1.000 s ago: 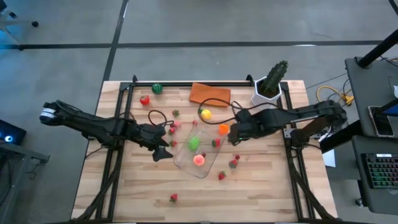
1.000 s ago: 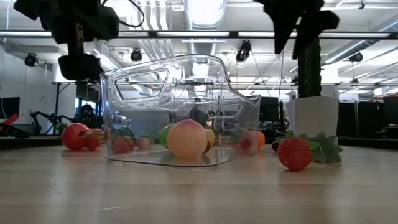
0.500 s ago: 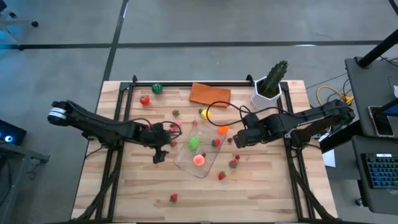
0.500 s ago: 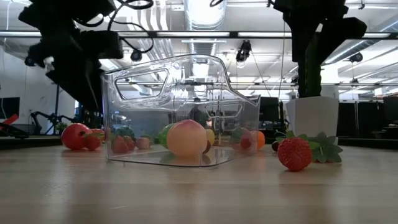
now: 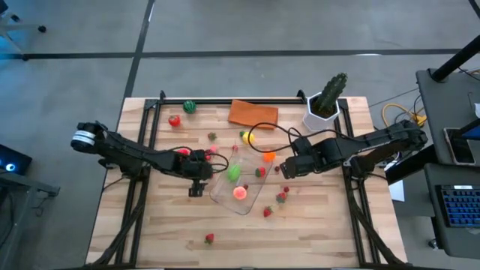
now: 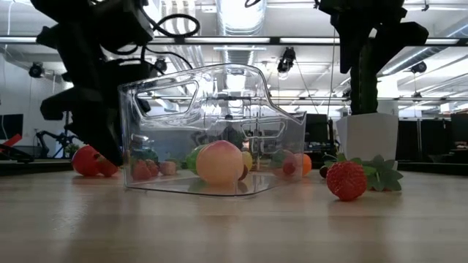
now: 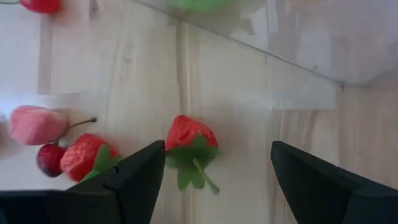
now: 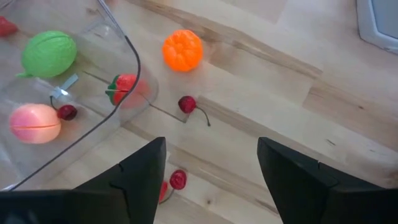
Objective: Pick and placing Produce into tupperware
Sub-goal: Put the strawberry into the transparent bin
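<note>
The clear tupperware (image 5: 238,184) lies at the table's middle with a green fruit (image 5: 234,172), a peach (image 5: 240,192) and a strawberry (image 5: 260,172) in it. More produce is scattered around it. My left gripper (image 5: 201,174) is open and points down just left of the tupperware. In the left wrist view its fingers stand on either side of a strawberry (image 7: 189,140) lying on the wood, without touching it. My right gripper (image 5: 285,168) is open and hovers right of the tupperware, above a cherry (image 8: 186,104) and near an orange (image 8: 183,50).
A pink fruit (image 7: 34,124), a cherry and another strawberry (image 7: 84,158) lie beside the left gripper. Strawberries (image 5: 281,197) lie right of and nearer than the tupperware, one (image 5: 209,238) near the front edge. An orange cloth (image 5: 253,113) and a potted cactus (image 5: 326,101) stand at the far edge.
My left gripper has come down from well above the table to just over it beside the tupperware's left wall, its arm reaching farther toward the middle. My right gripper shifted slightly toward the table's right, then held still. The tupperware and produce have not moved.
</note>
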Tool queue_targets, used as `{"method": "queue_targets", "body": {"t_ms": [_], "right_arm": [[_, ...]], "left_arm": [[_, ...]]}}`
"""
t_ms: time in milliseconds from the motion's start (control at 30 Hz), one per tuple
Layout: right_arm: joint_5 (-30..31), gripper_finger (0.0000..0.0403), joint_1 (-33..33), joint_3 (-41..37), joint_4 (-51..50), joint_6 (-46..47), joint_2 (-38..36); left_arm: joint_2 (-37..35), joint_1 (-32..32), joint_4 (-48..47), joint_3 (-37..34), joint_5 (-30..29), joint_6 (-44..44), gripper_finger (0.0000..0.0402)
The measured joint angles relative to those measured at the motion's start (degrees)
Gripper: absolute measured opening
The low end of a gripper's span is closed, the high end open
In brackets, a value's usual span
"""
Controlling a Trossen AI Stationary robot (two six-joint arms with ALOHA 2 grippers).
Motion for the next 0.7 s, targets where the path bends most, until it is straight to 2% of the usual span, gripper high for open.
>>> {"method": "queue_targets", "body": {"t_ms": [133,300,467,700], "right_arm": [[0.0,0.0246,0.0,0.0,0.0,0.4,0.0],[0.0,0.0245,0.0,0.0,0.0,0.8,0.0],[0.0,0.0246,0.0,-0.1,0.1,1.0,0.0],[0.0,0.0243,0.0,-0.2,0.1,1.1,0.0]], "left_arm": [[2.3,1.6,0.3,0.5,0.4,0.0,0.0276],[4.3,4.1,0.3,0.6,5.7,0.0,0.0276],[4.7,5.3,0.5,0.6,6.1,0.1,0.0273],[4.0,5.9,2.0,0.5,6.3,0.2,0.0225]]}}
